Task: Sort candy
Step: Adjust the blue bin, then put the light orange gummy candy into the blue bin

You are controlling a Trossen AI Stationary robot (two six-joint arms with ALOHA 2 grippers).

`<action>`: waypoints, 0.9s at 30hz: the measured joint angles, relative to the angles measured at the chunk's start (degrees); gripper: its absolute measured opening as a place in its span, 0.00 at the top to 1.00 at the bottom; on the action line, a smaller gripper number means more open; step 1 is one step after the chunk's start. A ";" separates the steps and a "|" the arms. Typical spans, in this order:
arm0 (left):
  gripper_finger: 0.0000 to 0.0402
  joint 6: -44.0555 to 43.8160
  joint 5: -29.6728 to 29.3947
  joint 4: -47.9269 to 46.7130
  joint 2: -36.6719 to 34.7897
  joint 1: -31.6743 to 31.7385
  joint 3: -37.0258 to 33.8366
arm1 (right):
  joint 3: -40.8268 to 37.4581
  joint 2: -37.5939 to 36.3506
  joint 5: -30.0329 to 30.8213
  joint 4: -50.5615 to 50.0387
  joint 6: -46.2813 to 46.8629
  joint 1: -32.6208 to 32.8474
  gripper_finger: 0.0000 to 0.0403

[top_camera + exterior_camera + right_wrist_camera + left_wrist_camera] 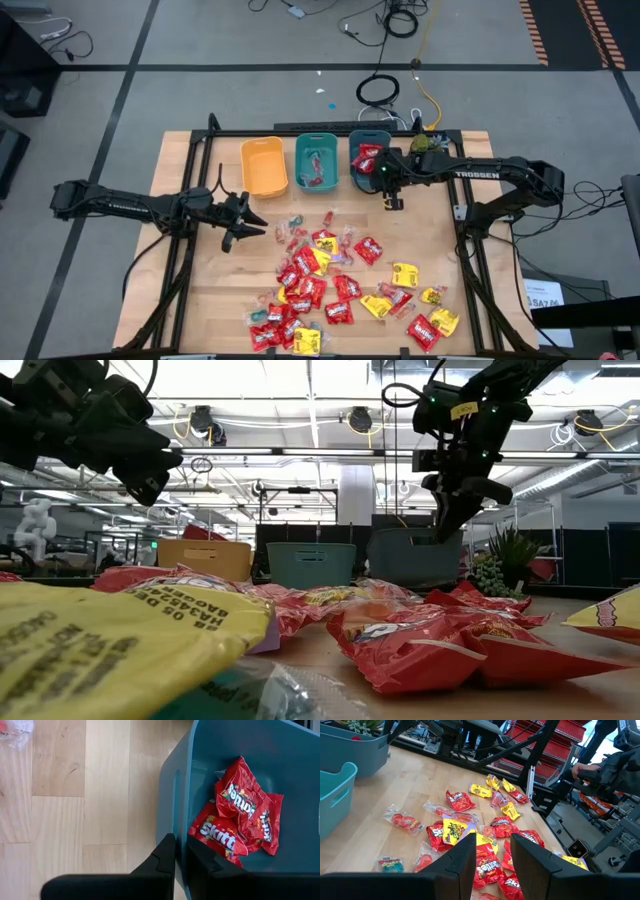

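**Workspace Status: Candy Sorting Station**

Three bins stand in a row along the far edge of the table (180, 300): a yellow bin (264, 165), a teal bin (317, 162) and a darker blue bin (368, 160). A strip of bare wood lies between the bins and the candy (330, 285), which is scattered over the table's near centre and right. The table's left side — where the left arm reaches in — is open wood.

The left gripper (243, 219) hangs above bare wood just left of the pile, fingers partly apart, holding nothing.

The right gripper (181, 851) is over the near wall of the blue bin, fingers closed on its rim. Red packets (240, 817) lie inside that bin; small clear-wrapped candies lie in the teal bin.
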 joint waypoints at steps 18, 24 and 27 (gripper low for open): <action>0.68 0.09 -0.01 -0.02 0.01 0.00 0.00 | 0.18 -0.04 6.24 -0.45 1.71 0.51 0.62; 0.68 0.09 0.01 -0.01 0.00 0.00 0.00 | 6.15 -0.13 8.60 -6.27 9.21 1.91 0.60; 0.68 0.09 0.00 -0.02 0.00 0.00 0.00 | 10.78 -0.13 8.50 -11.20 17.75 2.57 0.60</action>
